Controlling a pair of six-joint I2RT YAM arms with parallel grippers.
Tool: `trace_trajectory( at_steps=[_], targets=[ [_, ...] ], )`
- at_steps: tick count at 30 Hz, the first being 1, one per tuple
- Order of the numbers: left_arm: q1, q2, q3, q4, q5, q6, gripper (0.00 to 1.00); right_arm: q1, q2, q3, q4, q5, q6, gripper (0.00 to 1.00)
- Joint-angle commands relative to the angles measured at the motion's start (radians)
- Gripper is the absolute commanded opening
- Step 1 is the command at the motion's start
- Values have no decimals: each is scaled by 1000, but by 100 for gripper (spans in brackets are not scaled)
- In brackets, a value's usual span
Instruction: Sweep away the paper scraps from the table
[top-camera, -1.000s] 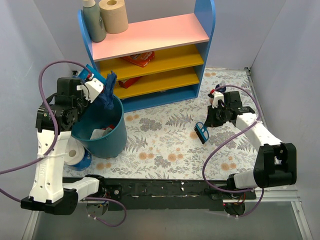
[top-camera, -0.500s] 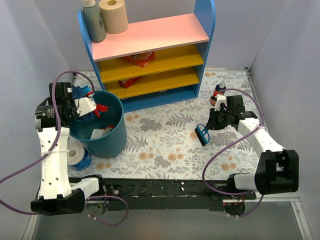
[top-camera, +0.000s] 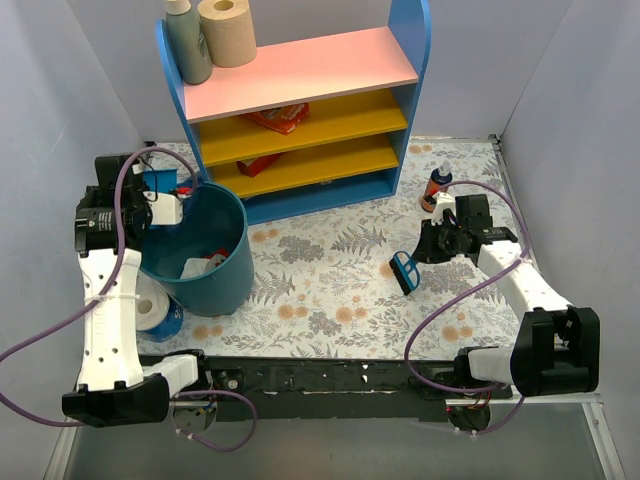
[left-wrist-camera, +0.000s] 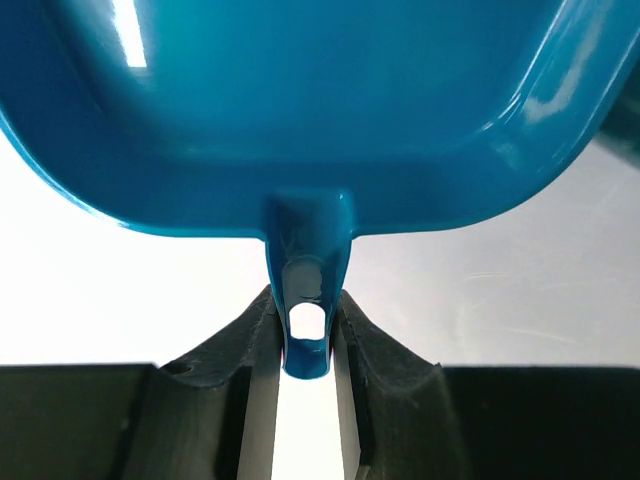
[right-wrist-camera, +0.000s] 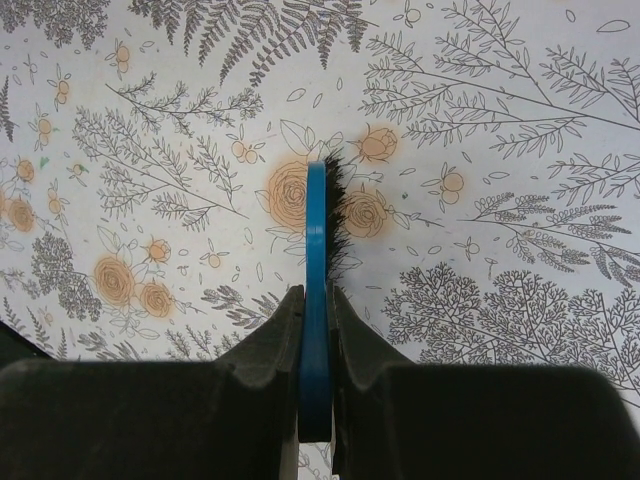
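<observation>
My left gripper (top-camera: 168, 208) is shut on the handle (left-wrist-camera: 305, 335) of the blue plastic dustpan (top-camera: 158, 182). It holds the pan at the far left rim of the blue bin (top-camera: 232, 272). In the left wrist view the pan (left-wrist-camera: 300, 110) fills the top. A few white and red paper scraps (top-camera: 200, 266) lie inside the bin. I see no scraps on the fern-print table (top-camera: 330, 290). My right gripper (top-camera: 425, 248) is shut on the small blue hand brush (top-camera: 404, 270). Its dark bristles (right-wrist-camera: 336, 225) are down at the cloth (right-wrist-camera: 520, 200).
The pink, yellow and blue shelf unit (top-camera: 300, 110) stands at the back, with a bottle (top-camera: 187, 40) and a paper roll (top-camera: 227, 30) on top. A small orange bottle (top-camera: 437, 185) stands behind my right gripper. A white tissue roll (top-camera: 150, 308) lies left of the bin.
My left gripper has drawn the dustpan back from over the bin to its far left rim. My right gripper and brush have barely moved.
</observation>
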Motion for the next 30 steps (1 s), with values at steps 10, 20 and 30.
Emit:
trace_trajectory(
  at_steps=[10,20,30],
  targets=[
    [6,28,128,109,119,-72,0,-10,7,-7,-51,-9,7,1],
    [-51,162,470,165,530,-488,0,-19,8,57,-77,2,-10,1],
    [-511,301,605,227,495,-830,0,-35,-19,115,-134,12,-29,1]
  ],
)
